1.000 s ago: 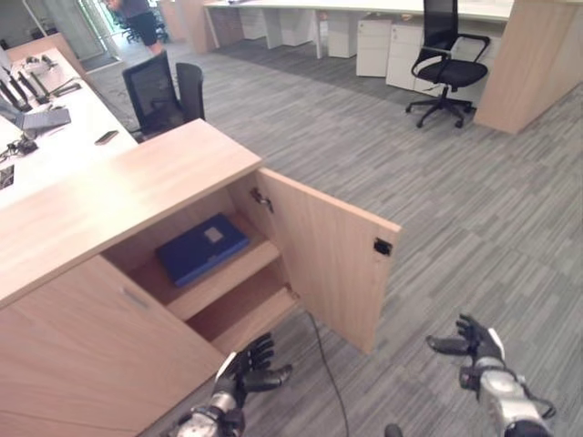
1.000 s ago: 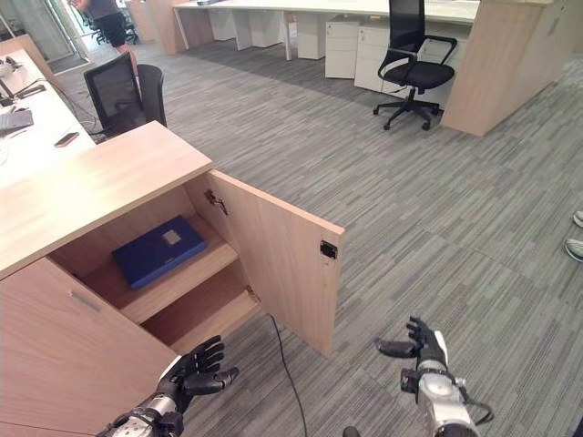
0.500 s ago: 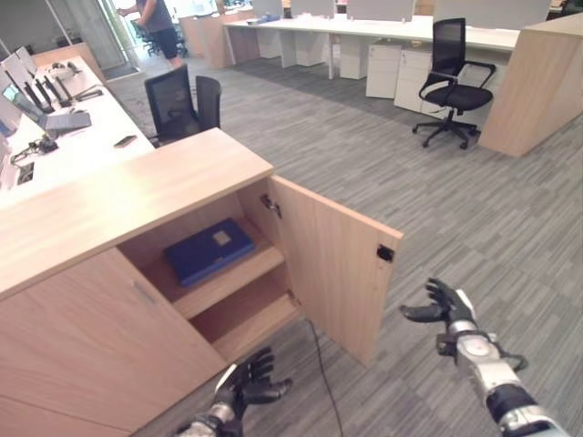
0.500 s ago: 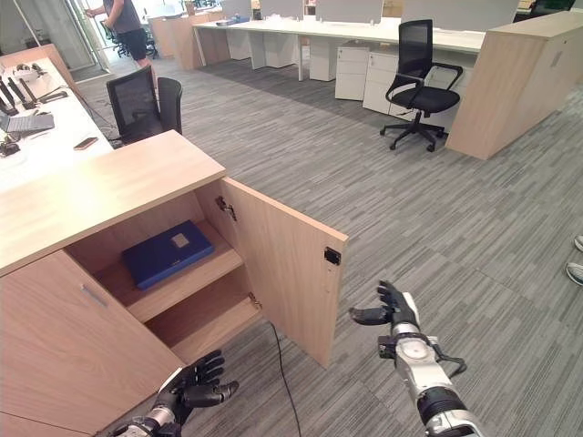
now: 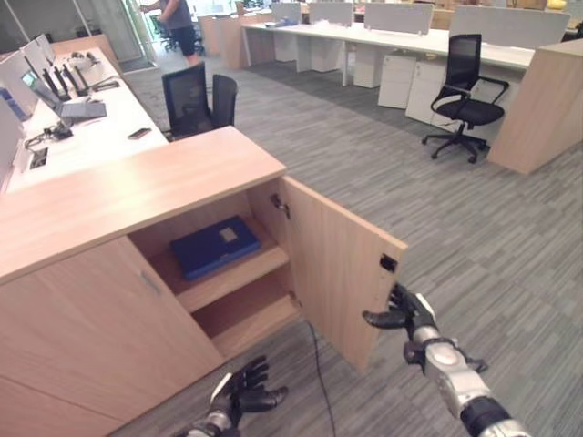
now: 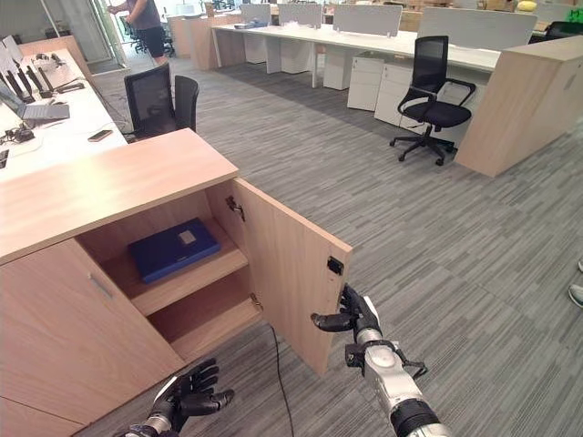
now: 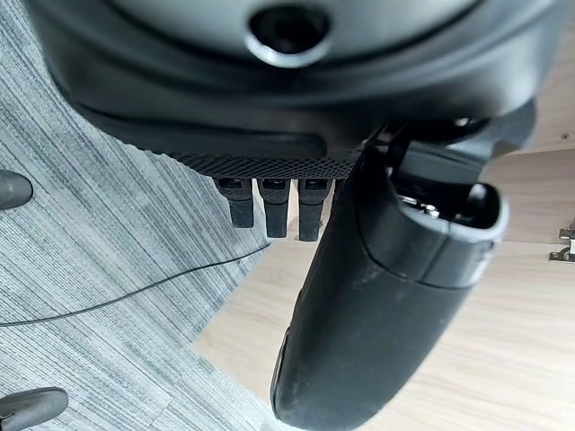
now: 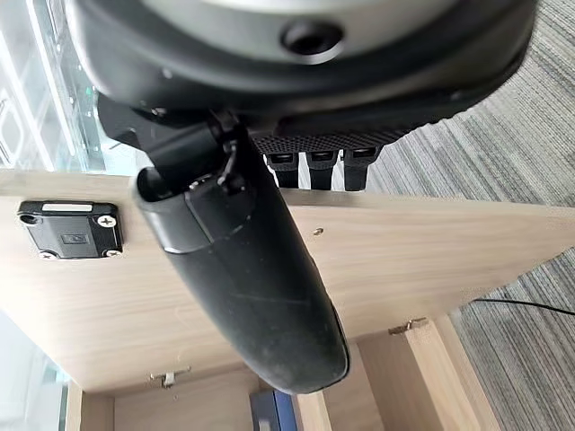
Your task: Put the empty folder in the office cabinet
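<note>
On the upper shelf [image 5: 239, 278] of the open wooden cabinet [image 5: 137, 196], at about 8 o'clock from the middle of the left eye view: blue folder [image 5: 215, 246], lying flat, pale label on its cover, held by neither hand. Below it, the lower shelf [image 5: 250, 319]. Cabinet door [image 5: 339, 273] swung wide toward 4 o'clock, a small black catch [image 5: 389, 264] near its free edge and a metal fitting [image 5: 281, 208] near the hinge side.

Close against the door's free edge, at 4 o'clock: right hand [image 5: 406, 314], fingers straight and spread, thumb out toward the panel, gripping nothing; contact with the edge cannot be judged. Same hand in the right wrist view [image 8: 260, 296], thumb extended across the door's inner face, black catch [image 8: 70, 228] beside it, fingers straight.

Low at 7 o'clock, over the grey carpet [image 5: 510, 237] just in front of the cabinet: left hand [image 5: 244, 393], fingers relaxed and apart, empty.

Farther off at 11 o'clock: white desk [image 5: 91, 137] with monitors, a black chair [image 5: 194, 98] beside it. At 1 o'clock: another black office chair [image 5: 463, 91] before a long desk. At 11 o'clock, far back: a person [image 5: 178, 16] standing.
</note>
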